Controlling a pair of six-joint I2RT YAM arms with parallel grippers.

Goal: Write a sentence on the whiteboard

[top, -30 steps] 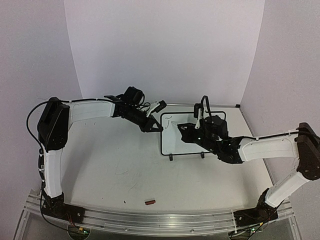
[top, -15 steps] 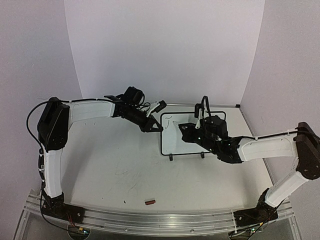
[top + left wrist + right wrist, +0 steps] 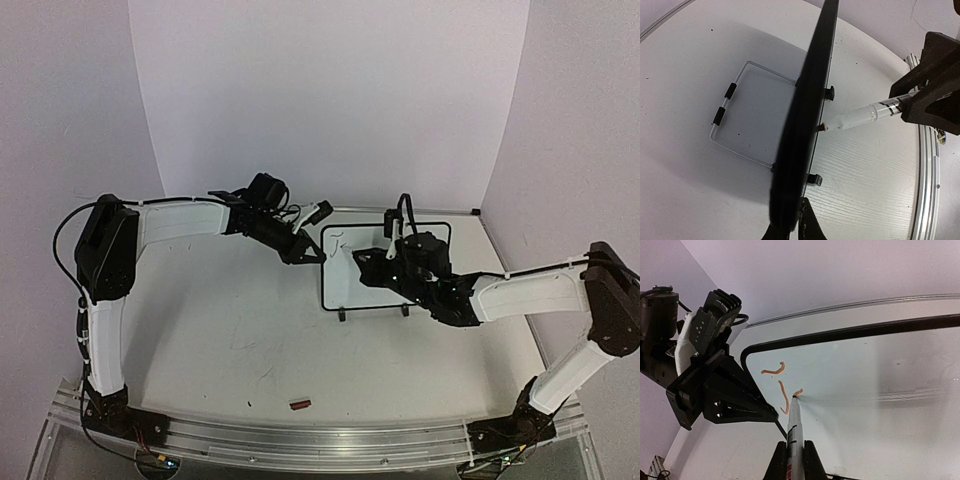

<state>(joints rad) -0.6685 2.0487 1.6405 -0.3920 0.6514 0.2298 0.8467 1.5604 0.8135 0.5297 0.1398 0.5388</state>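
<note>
The whiteboard (image 3: 345,288) stands upright on its two black feet at the back middle of the table. My left gripper (image 3: 314,254) is shut on its left edge; in the left wrist view the board is an edge-on dark band (image 3: 807,110) between the fingertips (image 3: 809,225). My right gripper (image 3: 368,262) is shut on a white marker (image 3: 793,432) whose tip touches the board face (image 3: 880,385). Of the sentence, only a "J" (image 3: 783,392) and a short stroke beside it show, near the board's top left corner. The marker also shows in the left wrist view (image 3: 860,116).
A wire stand (image 3: 740,117) with two black sleeves sits behind the board. A small red object (image 3: 300,405) lies near the table's front edge. White walls close the back and sides. A metal rail (image 3: 320,440) runs along the front.
The right gripper shifted slightly right, then back left, with the marker tip on the board. The left arm and the board have not moved.
</note>
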